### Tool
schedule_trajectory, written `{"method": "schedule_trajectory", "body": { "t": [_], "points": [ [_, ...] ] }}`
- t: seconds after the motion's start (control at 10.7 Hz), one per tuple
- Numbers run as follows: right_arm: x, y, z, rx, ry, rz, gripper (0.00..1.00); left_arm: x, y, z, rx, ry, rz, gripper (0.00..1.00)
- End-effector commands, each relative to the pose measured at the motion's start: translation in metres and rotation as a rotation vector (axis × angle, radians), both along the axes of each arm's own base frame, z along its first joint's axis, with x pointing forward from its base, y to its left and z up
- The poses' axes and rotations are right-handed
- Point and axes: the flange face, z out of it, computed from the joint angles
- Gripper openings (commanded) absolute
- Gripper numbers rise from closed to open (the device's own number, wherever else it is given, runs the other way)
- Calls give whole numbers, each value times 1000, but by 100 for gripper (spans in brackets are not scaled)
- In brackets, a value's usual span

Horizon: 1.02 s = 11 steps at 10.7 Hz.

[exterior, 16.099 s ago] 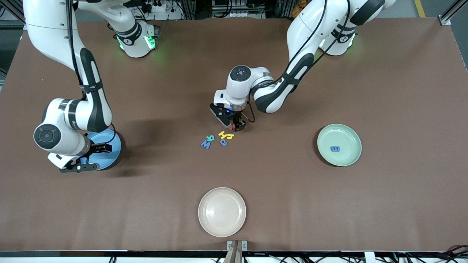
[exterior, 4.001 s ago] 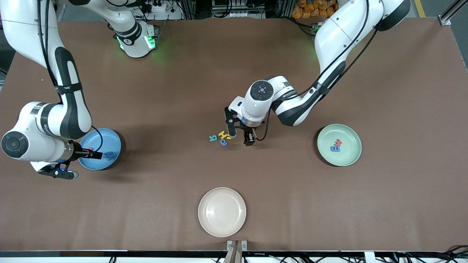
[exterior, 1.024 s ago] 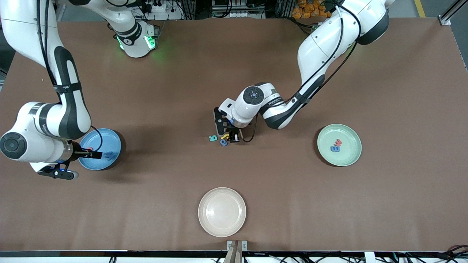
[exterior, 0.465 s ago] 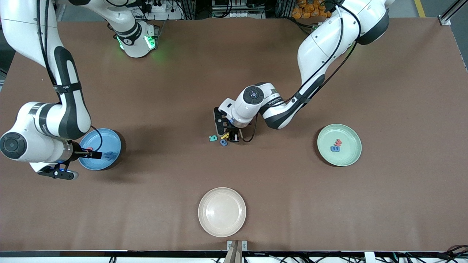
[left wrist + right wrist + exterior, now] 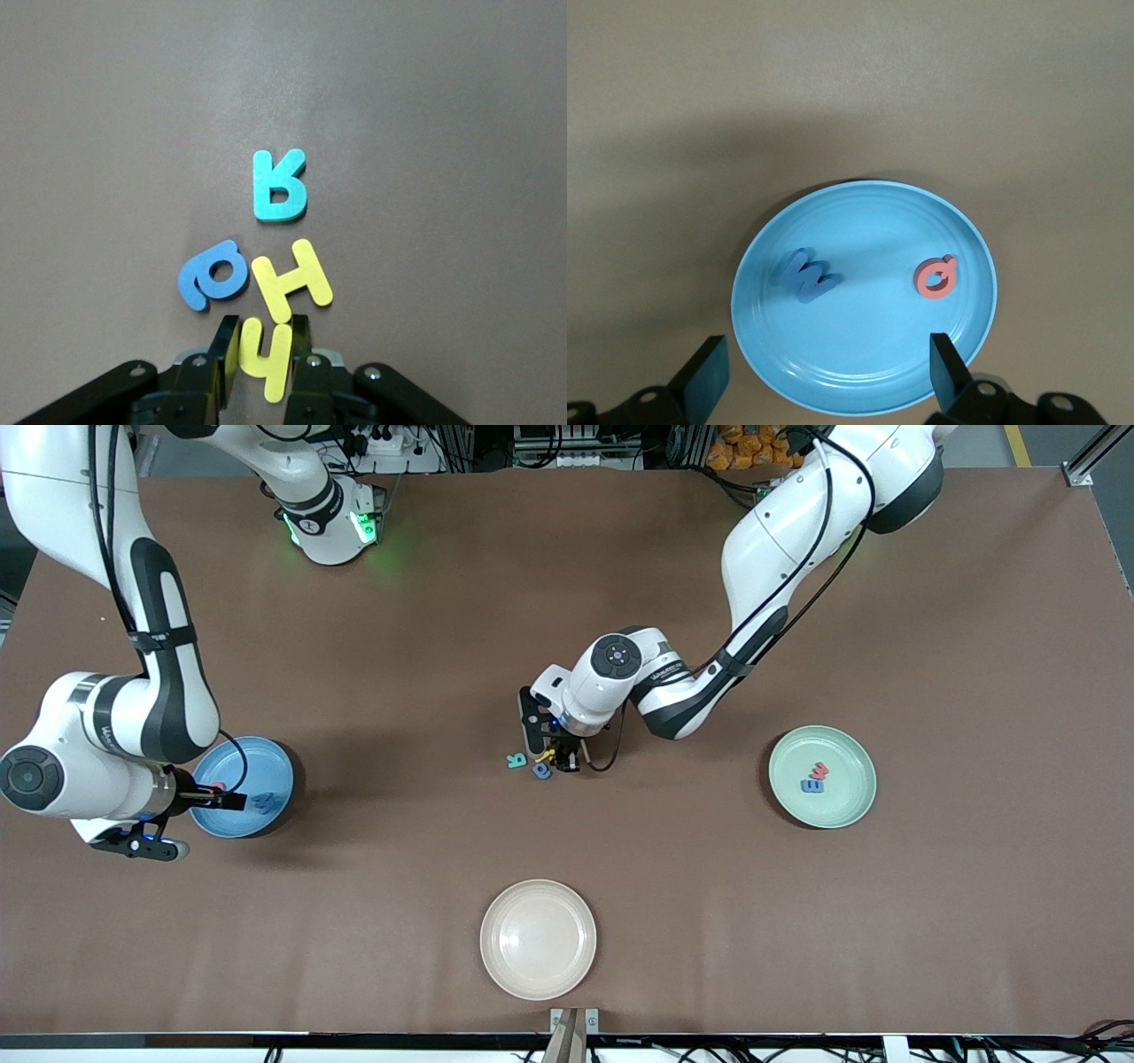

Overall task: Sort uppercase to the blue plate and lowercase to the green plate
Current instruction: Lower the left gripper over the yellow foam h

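Note:
My left gripper (image 5: 557,760) (image 5: 265,356) is low over the cluster of letters in the middle of the table, shut on the small yellow lowercase letter (image 5: 266,359). Touching that letter's end lies the yellow H (image 5: 292,279), with the blue a (image 5: 213,276) (image 5: 541,771) and teal R (image 5: 279,186) (image 5: 516,761) beside it. The green plate (image 5: 850,802) holds the blue e (image 5: 811,786) and red w (image 5: 819,770). My right gripper (image 5: 211,825) (image 5: 826,376) hangs open over the blue plate (image 5: 257,762) (image 5: 868,354), which holds the blue W (image 5: 806,276) and red Q (image 5: 936,276).
A cream-white plate (image 5: 538,939) sits near the table's front edge, nearer to the front camera than the letter cluster. Brown table surface stretches between the plates.
The left gripper's fingers have closed onto the small yellow letter; its arm has shifted a little and turned. The right arm has stayed still over the blue plate.

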Motion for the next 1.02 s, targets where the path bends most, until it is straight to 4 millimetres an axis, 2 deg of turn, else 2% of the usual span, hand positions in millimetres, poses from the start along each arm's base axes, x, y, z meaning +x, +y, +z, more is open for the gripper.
{"method": "schedule_trajectory", "body": {
  "t": [0.0,0.09,0.28,0.65,0.93],
  "points": [
    [0,-5,1,-8,7,12,100,20,12,-8,3,-24,9,5],
    [0,-8,1,-8,7,7,100,22,12,-3,1,-26,18,0],
    [0,-8,1,-8,5,7,100,23,12,5,2,-14,34,0],
    [1,-3,2,-8,4,14,100,27,21,33,69,57,96,0],
    [1,-1,6,11,-7,3,100,36,39,47,126,73,121,0]
  ]
}}
